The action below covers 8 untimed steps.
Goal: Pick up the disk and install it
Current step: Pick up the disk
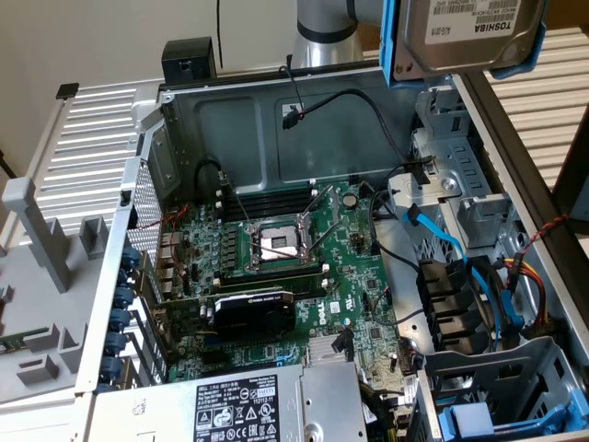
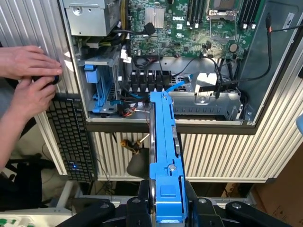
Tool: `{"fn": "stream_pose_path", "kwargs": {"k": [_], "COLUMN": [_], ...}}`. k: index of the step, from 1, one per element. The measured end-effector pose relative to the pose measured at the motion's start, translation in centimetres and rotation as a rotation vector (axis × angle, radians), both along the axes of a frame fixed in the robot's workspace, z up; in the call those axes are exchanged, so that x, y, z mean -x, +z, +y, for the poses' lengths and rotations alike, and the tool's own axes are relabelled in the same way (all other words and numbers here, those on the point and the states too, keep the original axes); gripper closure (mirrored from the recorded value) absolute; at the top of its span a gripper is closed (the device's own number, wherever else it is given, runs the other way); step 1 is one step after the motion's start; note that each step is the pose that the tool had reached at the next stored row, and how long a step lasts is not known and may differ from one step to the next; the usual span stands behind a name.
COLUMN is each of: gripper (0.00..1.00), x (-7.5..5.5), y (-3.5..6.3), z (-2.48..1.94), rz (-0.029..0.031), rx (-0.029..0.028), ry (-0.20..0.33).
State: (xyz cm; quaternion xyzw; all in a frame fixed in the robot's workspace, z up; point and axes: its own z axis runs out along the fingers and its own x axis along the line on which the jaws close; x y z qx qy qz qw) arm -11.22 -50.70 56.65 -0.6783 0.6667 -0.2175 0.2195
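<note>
The disk (image 1: 465,32) has been lifted and is clamped edge-on in the gripper (image 2: 165,210), at about one o'clock in the exterior view, above the open computer case (image 1: 276,120); installation is not yet done. Free air is seen beneath it, but the drive cage (image 1: 460,198) near three o'clock is hemmed by metal walls and crossed by cables (image 1: 433,230).

I read TOSHIBA, upside down in the exterior view, on the white label (image 1: 471,26) of the disk (image 1: 440,53). In the wrist view I make out DELL in white on the green motherboard (image 2: 189,35). The power supply (image 1: 327,405) carries a black-and-white label (image 1: 241,412) with rows of certification marks and fine print, too small for me to read
</note>
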Motion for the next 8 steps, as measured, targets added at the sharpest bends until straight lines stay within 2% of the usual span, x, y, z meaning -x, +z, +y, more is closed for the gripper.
{"fn": "stream_pose_path", "kwargs": {"k": [8], "gripper": [0.63], "x": [-0.01], "y": [0.00], "z": [-0.01], "rz": [0.0000], "rx": [0.0000], "ry": [0.000]}}
